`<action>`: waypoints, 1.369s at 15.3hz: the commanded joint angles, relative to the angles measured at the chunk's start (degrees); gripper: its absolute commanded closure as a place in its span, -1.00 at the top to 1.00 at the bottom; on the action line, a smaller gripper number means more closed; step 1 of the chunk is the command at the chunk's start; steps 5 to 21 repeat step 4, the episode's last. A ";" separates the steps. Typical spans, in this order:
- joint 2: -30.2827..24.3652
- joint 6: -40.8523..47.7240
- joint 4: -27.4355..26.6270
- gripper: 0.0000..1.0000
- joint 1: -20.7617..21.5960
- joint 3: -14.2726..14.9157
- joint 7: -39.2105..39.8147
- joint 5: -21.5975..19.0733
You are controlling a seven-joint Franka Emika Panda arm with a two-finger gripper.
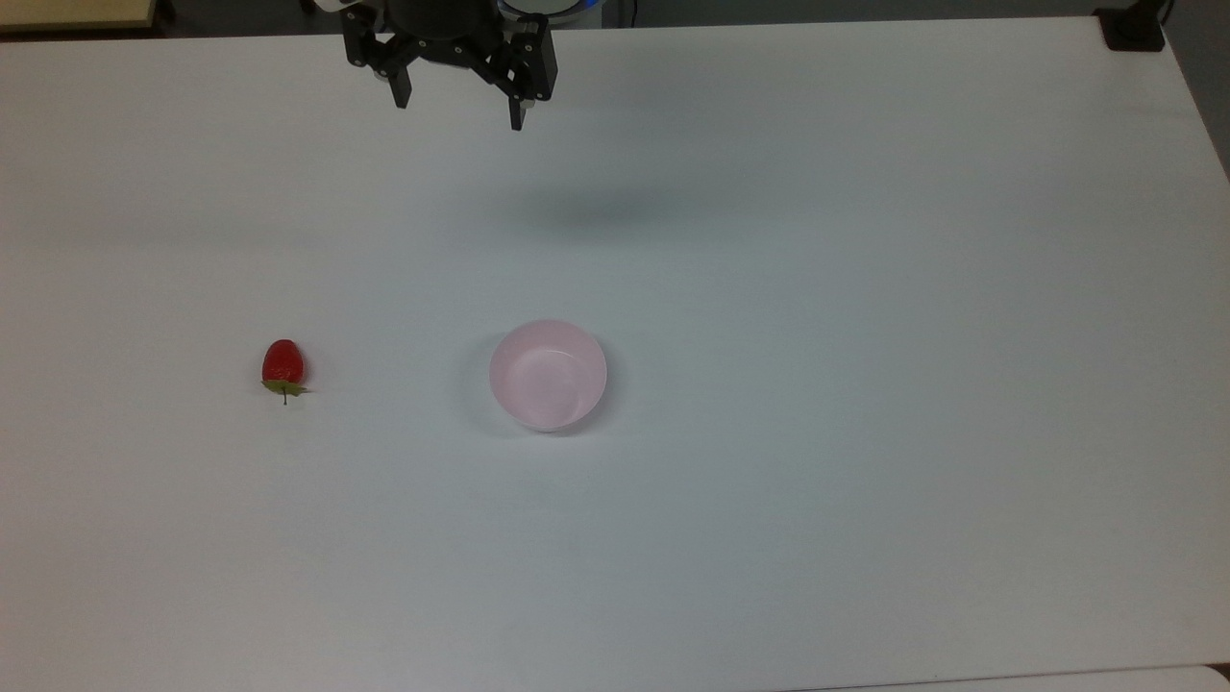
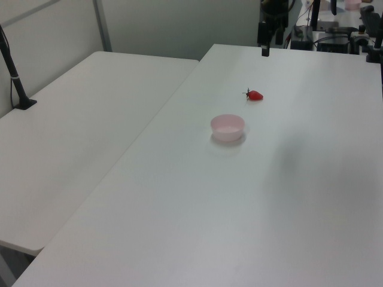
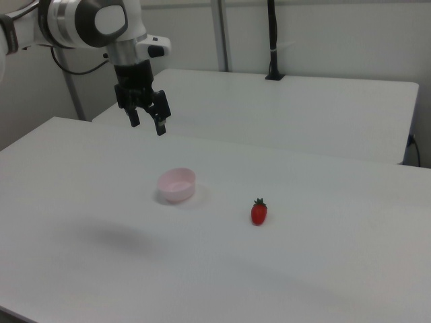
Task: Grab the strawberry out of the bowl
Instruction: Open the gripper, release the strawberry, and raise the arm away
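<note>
While the bowl [image 1: 548, 375] sits hollow, the strawberry [image 1: 283, 362] lies apart.

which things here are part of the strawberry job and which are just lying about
Part of the job:
- small glossy red strawberry, lying on the table, outside the bowl
- round pale pink plastic bowl, empty
- black two-finger gripper, open, raised above the table

Just there:
- white table
- black post on the neighbouring table

The top view looks straight down on the counter [image 1: 865, 384] from overhead. The left view and right view look obliquely across it from opposite sides, sharing the bowl [image 2: 227, 127] and strawberry [image 3: 259, 212].
</note>
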State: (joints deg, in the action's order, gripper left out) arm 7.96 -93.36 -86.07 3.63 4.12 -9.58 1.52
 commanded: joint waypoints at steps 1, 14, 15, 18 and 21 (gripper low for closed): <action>-2.25 0.90 -2.26 1.00 1.21 1.77 -1.40 -1.17; -2.25 0.90 -2.26 1.00 1.12 1.68 -1.06 -0.91; -2.25 0.90 -2.26 1.00 1.12 1.68 -1.06 -0.91; -2.25 0.90 -2.26 1.00 1.12 1.68 -1.06 -0.91; -2.25 0.90 -2.26 1.00 1.12 1.68 -1.06 -0.91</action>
